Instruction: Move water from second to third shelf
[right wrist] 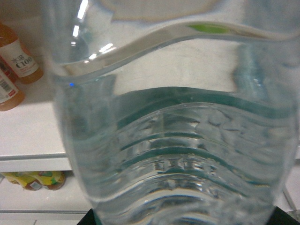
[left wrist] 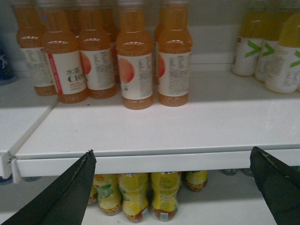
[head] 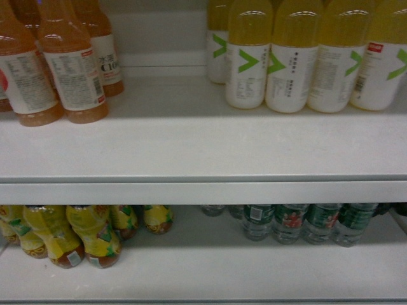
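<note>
The right wrist view was almost filled by the water bottle [right wrist: 173,140] — clear ribbed plastic, green label edge showing through the liquid, waterline curved across the upper half of the frame. At that closeness it was most likely carried in the right gripper, though only the dark fingertips showed at the bottom edge, on both sides of the bottle, so the grip could not be confirmed. The left gripper [left wrist: 173,187] hung spread wide at the bottom of its frame, two dark matte fingers [left wrist: 70,187] holding nothing, in front of the white shelf edge [left wrist: 150,161].

In the head view, neither arm showed. More green-labelled water bottles [head: 292,222] stood at lower right on the lower shelf; pale yellow bottles [head: 286,57] with white labels at upper right; orange bottles [head: 70,63] at upper left, and yellow-wrapped bottles [head: 76,235] at lower left.

Judgement: carry phase. The upper shelf [head: 172,140] — smooth, painted white — had a bare stretch between the orange and yellow groups. Keep the bottle upright, clear the lip, set it down flat; thin ribbed walls flex, so squeeze lightly.
</note>
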Available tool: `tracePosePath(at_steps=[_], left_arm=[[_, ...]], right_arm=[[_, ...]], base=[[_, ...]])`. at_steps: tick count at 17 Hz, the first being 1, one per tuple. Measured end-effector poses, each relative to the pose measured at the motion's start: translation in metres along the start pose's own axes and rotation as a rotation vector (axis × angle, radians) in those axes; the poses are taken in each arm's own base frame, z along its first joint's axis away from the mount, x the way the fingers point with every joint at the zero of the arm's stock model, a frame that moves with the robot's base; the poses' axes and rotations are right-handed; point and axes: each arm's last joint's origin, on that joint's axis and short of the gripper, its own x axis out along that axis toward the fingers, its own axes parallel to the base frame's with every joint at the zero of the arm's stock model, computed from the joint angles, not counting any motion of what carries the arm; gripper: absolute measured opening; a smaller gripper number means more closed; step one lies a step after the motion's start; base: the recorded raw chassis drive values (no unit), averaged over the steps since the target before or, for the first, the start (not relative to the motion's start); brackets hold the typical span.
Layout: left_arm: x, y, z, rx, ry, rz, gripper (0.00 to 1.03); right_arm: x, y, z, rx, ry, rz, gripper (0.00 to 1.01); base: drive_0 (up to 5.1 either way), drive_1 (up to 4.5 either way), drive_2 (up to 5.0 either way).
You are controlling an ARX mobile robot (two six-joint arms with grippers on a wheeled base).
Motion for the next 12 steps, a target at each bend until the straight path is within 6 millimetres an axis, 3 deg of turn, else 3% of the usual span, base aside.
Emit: tracePosePath(at_steps=[12], left_arm=[[0.0,0.0,-0.0001,0.0,0.001,0.0,0.98]], right_arm=[[0.0,0.0001,0.0001,0.0,-0.001,0.004,0.4]], base=[[-5.0,2.43,2.4]])
